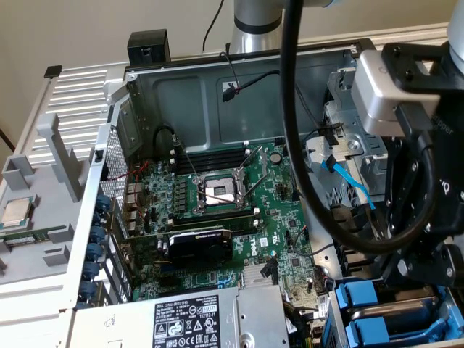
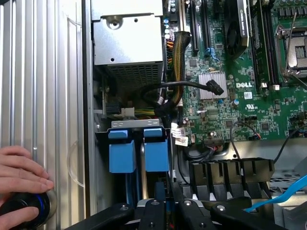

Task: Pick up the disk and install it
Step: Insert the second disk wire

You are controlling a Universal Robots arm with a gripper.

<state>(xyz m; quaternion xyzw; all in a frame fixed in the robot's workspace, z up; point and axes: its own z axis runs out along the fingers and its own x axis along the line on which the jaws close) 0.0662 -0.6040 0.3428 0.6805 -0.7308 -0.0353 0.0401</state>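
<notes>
Look in the wrist view to find the end effector (image 2: 168, 207) pinched narrow, with its black fingers (image 2: 152, 210) close together right at the end of the disk (image 2: 157, 151). Cannot tell whether anything is gripped between them. Find the disk in its blue carrier, sitting in the metal bay (image 2: 132, 124) at the corner of the computer case, just beside a second blue carrier (image 2: 121, 153). Watch for trouble here: could jam if tilted against the bay rails, could bump the blue carrier next to it, and could snag the loose black cable (image 2: 192, 86) or the blue cable (image 2: 283, 194) lying close by. Mind the hand (image 2: 21, 177) too, resting on a black knob (image 2: 24, 207) on the ribbed panel beside the case, near the moving arm. Turn to the exterior view for other things: the whole green board (image 1: 217, 217), the grey power box (image 1: 181, 319), the thick black hose (image 1: 290, 109) hanging from the arm across the open case, and a small silver chip (image 1: 18, 212) lying outside.
</notes>
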